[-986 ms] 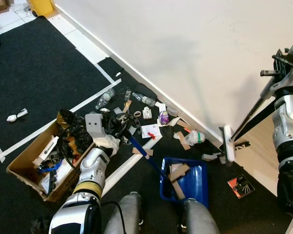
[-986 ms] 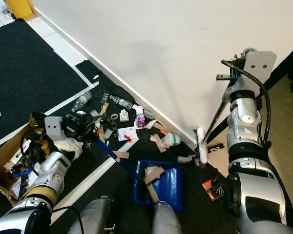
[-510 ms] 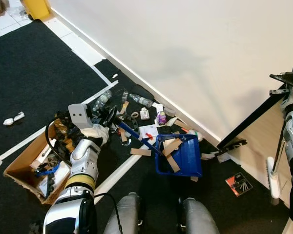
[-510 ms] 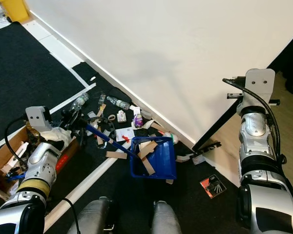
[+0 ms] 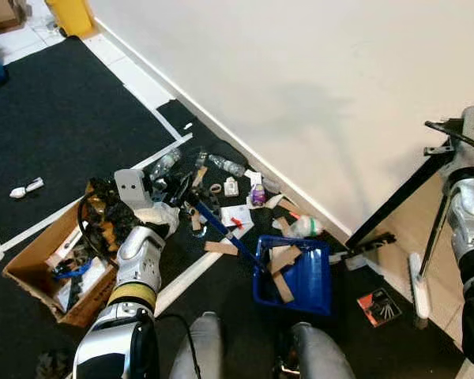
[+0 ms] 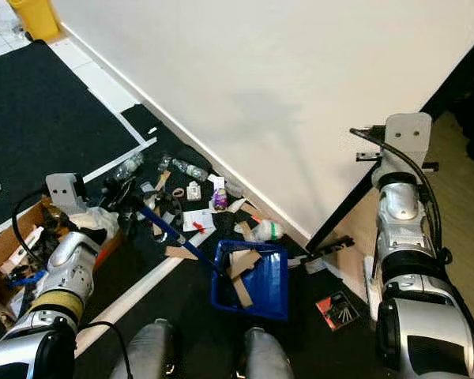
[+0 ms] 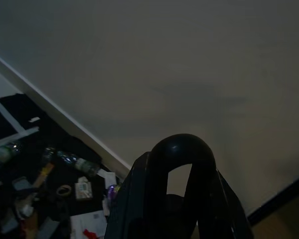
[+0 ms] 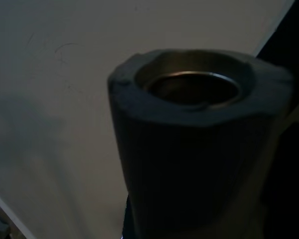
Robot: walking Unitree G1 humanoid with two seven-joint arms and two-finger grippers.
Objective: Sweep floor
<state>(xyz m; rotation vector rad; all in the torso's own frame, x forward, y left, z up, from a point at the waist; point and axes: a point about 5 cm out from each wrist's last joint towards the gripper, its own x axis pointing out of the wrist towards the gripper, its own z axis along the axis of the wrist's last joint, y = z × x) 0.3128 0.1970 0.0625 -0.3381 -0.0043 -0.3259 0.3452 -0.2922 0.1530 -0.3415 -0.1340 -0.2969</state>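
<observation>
My blue dustpan (image 5: 294, 275) sits on the black floor (image 5: 55, 126) just ahead, cardboard strips inside. My left gripper (image 5: 178, 193) is clamped on its handle; a tilt spills them. The litter (image 5: 235, 188) lies along the wall beyond. My right gripper (image 5: 450, 146) is clamped on the broom (image 5: 420, 272).

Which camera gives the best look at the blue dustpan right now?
The left eye view: the blue dustpan lies fully visible on the dark carpet, with cardboard scraps inside. The right eye view shows it similarly. The left wrist view catches just its dark handle end.
</observation>
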